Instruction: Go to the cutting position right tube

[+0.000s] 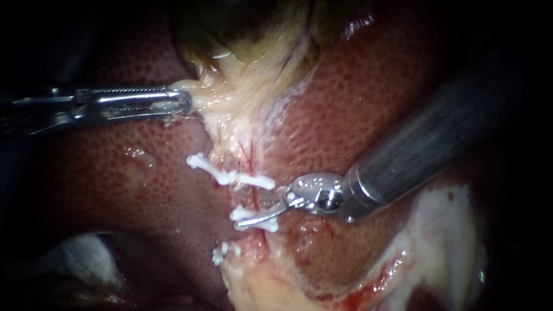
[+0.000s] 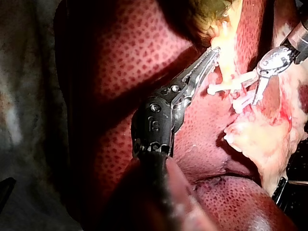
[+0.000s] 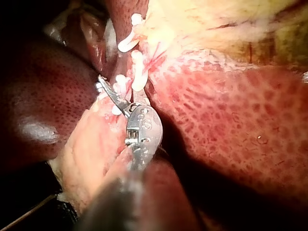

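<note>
The tube [image 1: 250, 158] runs between the liver's lobes, and the stretch of it between two white clips sits at the tip of the right instrument [image 1: 256, 208]. That instrument's end effector is apart: a gap shows between its two thin jaws, and they hold nothing. From the endoscope the tube appears to lie in that gap or just ahead of it; I cannot tell which. The lower jaw lies along the middle clip [image 1: 254, 220], right beside it. The upper clip [image 1: 230, 175] crosses the tube just beyond the other jaw. A third clip [image 1: 222, 252] sits farther along the tube, past the middle one and away from the gallbladder, clear of the jaws.

Beyond the upper clip, the tube leads into pale tissue [image 1: 230, 98] under the gallbladder [image 1: 242, 23]. The left instrument [image 1: 178, 102] has its end effector clamped on this pale tissue, well apart from the right instrument's tip.

Dark red liver [image 1: 357, 103] flanks the tube on both sides of the right end effector. Raw, pale, blood-flecked tissue [image 1: 276, 276] lies beneath its shaft side.
</note>
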`<state>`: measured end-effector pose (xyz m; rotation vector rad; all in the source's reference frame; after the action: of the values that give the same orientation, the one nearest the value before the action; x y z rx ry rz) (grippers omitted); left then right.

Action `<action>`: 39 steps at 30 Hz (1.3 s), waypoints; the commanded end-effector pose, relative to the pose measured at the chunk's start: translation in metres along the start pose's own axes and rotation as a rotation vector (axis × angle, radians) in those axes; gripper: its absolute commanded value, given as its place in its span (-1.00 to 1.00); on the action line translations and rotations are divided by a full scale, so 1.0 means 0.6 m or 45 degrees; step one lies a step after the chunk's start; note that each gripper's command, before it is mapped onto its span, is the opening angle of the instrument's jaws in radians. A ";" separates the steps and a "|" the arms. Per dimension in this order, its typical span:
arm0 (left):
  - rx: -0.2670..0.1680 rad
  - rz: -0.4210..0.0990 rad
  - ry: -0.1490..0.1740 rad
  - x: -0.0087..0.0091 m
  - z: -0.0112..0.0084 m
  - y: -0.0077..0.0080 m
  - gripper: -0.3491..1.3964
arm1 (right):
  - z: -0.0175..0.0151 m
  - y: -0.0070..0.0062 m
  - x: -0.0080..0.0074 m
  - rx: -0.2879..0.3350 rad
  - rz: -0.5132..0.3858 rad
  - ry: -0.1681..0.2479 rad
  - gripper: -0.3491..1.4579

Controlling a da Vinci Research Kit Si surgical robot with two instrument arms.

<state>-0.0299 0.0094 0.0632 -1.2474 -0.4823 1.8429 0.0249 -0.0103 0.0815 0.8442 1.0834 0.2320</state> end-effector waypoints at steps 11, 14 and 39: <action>-0.001 0.000 0.000 -0.0001 0.0000 -0.0005 -1.00 | -0.0027 0.0000 0.0005 -0.003 0.000 0.007 0.75; -0.001 0.000 -0.001 -0.0002 -0.0001 -0.0006 -1.00 | -0.0049 -0.0004 -0.0002 -0.010 -0.001 0.009 0.75; -0.002 0.000 -0.001 -0.0002 -0.0001 -0.0009 -1.00 | -0.0101 -0.0017 -0.0037 -0.022 0.056 0.004 0.80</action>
<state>-0.0296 0.0096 0.0636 -1.2476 -0.4839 1.8430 0.0185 -0.0093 0.0811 0.8556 1.0633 0.2829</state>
